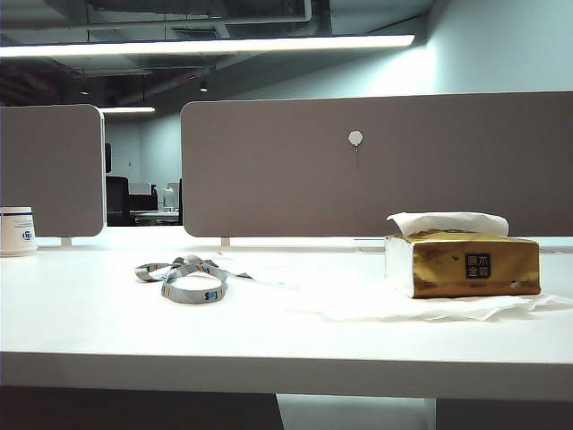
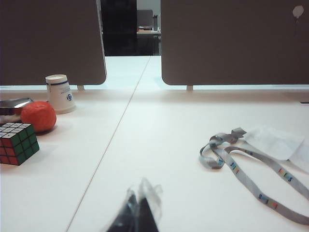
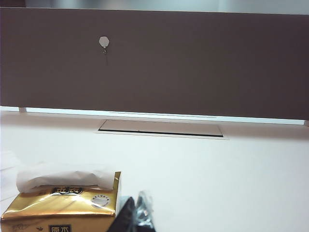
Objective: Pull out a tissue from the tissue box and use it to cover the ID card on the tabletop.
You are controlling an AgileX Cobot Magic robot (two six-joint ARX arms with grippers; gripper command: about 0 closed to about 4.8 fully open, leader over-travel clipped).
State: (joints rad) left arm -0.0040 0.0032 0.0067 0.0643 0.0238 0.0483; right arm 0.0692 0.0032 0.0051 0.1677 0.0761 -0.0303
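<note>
- In the exterior view we see the gold tissue box (image 1: pixel 463 263) on the right of the white counter (image 1: pixel 107 322), with a tissue (image 1: pixel 448 222) bulging out of its top slot.
- The box sits on a broad white sheet (image 1: pixel 403 305) spread flat on the counter and reaching leftward toward the grey lanyard (image 1: pixel 183 278), which lies looped left of centre.
- We cannot make out the ID card in this view; neither arm shows here.
- A white cup (image 1: pixel 16 231) stands at the far left, before the grey partition panels (image 1: pixel 376 166).
- In the left wrist view the left pincer (image 2: pixel 139 212) hangs low over bare counter (image 2: pixel 159 145), its dark fingers pressed together and holding nothing.
- The lanyard (image 2: pixel 251 176) lies to one side, its clip end meeting a thin white sheet (image 2: pixel 275 142); we cannot tell whether the card lies beneath it.
- Well apart on the other side sit a Rubik's cube (image 2: pixel 17 143), an orange ball (image 2: pixel 38 116) and an upturned paper cup (image 2: pixel 60 94).
- In the right wrist view the right pincer (image 3: pixel 137 215) is together and empty, just beside the tissue box (image 3: pixel 60 210).
- The tissue (image 3: pixel 60 176) stands puffed above the box's opening.
</note>
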